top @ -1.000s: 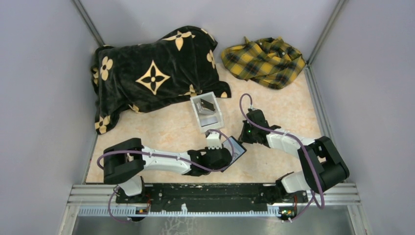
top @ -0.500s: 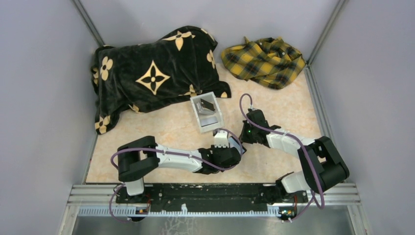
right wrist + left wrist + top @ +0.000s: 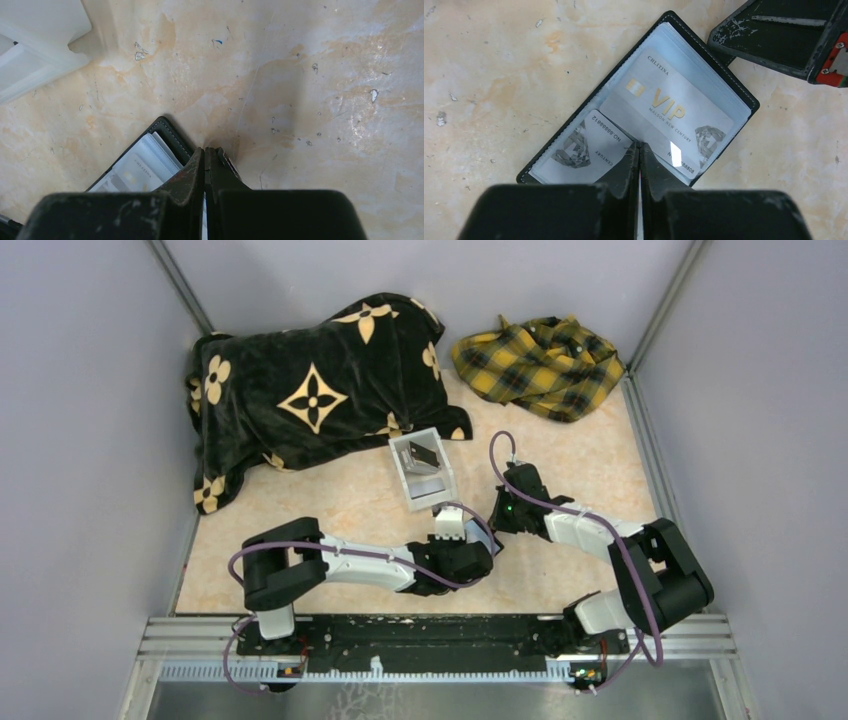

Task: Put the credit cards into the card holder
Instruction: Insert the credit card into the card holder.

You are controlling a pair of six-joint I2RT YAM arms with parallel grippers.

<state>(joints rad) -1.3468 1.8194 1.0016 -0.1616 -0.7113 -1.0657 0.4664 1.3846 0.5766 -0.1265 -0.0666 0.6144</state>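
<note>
My left fingers (image 3: pixel 631 161) are all but closed, just a hairline slit, tips over the near edge of two silver VIP cards (image 3: pixel 664 105) sitting in the open card holder (image 3: pixel 716 80). My right fingers (image 3: pixel 196 165) are closed, tips at the holder's far right corner. Holder is flat on the tabletop (image 3: pixel 499 75), mid-scene, just near of the white box (image 3: pixel 403 472), which holds more cards (image 3: pixel 424 455).

Robot lab test cell. Plain grey panel walls (image 3: pixel 90 440) close in three sides of the surface (image 3: pixel 330 510), with aluminium struts (image 3: pixel 655 315) running to its far corners. A metal rail (image 3: pixel 430 630) on the near edge carries two cabled robot arms (image 3: pixel 350 565). Black flowered blanket (image 3: pixel 310 390) far-left corner, yellow plaid cloth (image 3: pixel 540 365) far-right corner.
</note>
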